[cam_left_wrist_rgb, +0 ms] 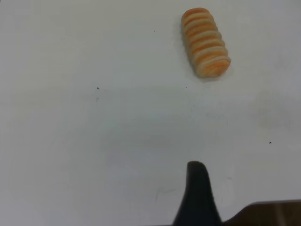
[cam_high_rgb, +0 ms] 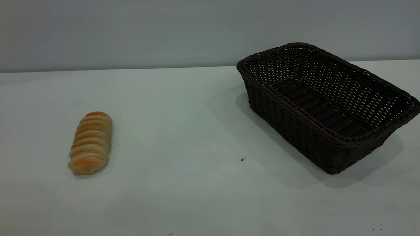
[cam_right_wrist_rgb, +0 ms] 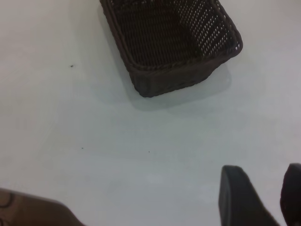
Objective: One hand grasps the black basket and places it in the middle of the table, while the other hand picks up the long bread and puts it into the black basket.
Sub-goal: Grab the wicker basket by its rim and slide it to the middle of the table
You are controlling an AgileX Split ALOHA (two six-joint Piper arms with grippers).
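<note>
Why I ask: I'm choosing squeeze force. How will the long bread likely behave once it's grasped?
The long bread looks soft and puffy, so it would probably dent under firm squeezing. Its rounded, ridged body lies flat on the table, so a sideways nudge might roll it. It's small, so likely light.

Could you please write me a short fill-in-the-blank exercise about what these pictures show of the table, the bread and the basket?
1. The large dark woven wicker basket holds ____ inside it.
2. The small golden-orange ridged long bread lies on the white table, on the ____ arm's side in the exterior view.
3. The right gripper has its two fingers ____, with nothing between them.
4. The bread and the basket are ____, not touching.

Missing words: nothing; left; open; apart
</note>
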